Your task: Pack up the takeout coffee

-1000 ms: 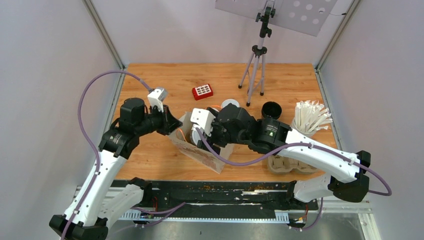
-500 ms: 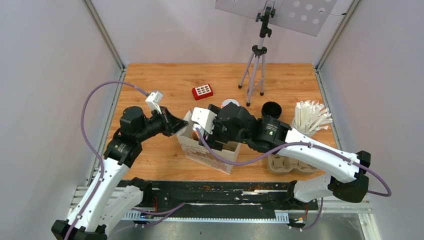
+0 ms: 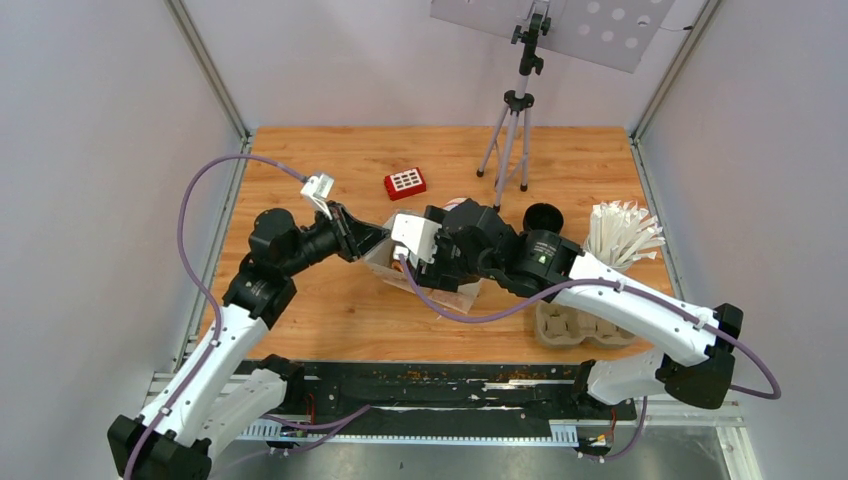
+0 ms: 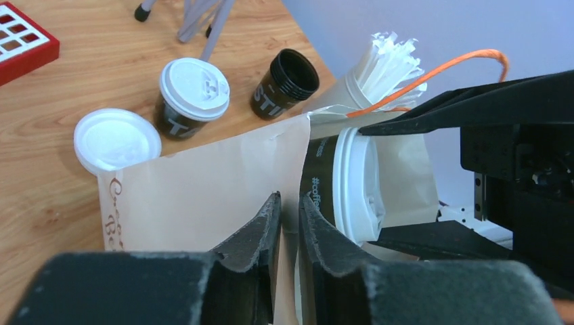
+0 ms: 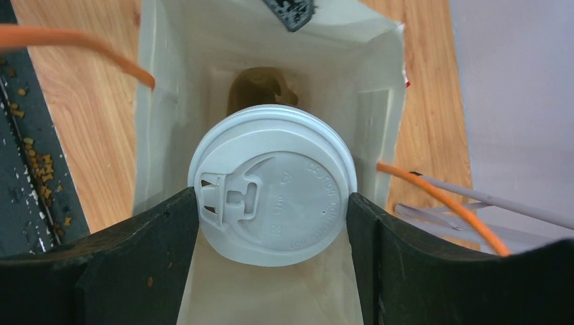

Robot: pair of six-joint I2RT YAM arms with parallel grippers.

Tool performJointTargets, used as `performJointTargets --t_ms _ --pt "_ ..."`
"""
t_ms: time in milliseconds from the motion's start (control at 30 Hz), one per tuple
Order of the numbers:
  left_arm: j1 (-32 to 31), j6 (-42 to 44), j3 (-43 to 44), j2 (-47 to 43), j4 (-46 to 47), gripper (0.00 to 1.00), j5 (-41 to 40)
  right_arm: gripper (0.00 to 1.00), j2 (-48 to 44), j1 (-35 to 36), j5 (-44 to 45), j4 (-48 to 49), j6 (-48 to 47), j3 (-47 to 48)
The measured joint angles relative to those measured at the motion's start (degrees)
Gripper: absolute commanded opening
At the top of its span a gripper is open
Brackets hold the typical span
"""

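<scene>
My right claw (image 5: 271, 220) grasps a black coffee cup (image 5: 271, 179), fingers pressed against both sides of its white lid, inside the open mouth of a paper bag (image 5: 162, 88). My left claw (image 4: 288, 211) is pinched nearly closed on the bag's rim, just beside that cup. On the table (image 4: 74, 81) beyond the bag stand a second lidded cup (image 4: 191, 95), an unlidded black cup (image 4: 288, 81) and a loose white lid (image 4: 115, 139).

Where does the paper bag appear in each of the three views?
Top external: paper bag at table centre, mostly under the right arm.
Left wrist: lower middle, its edge between the left gripper's fingers.
Right wrist: its open mouth surrounds the white-lidded cup.
Shared landmark: that cup, held by the right gripper.
</scene>
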Motion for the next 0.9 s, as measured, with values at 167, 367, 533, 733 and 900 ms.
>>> performJointTargets --t_ms 167,367,533,733,900 --pt "-0.31 2.93 0.07 -0.04 -4.98 0.52 0.17 0.75 -0.85 0.0 -1.49 -0.28 -0.26 -3.72" --pt "-0.31 10.19 4.02 -1.9 -22.47 0.6 -0.68 0.75 -1.79 1.11 -2.49 -0.2 0.42 -6.16" --pt "-0.31 13.05 7.8 -3.04 -31.36 0.66 -0.57 0.75 -4.28 4.35 -2.45 -0.2 0.81 -9.55" --pt "-0.31 13.18 8.04 -4.48 -34.53 0.67 0.96 0.75 -5.6 7.34 -1.14 0.07 1.22 -12.5" --pt "-0.31 12.92 7.56 -4.7 -34.88 0.71 3.65 0.74 -6.49 8.98 0.44 0.37 1.9 -14.21"
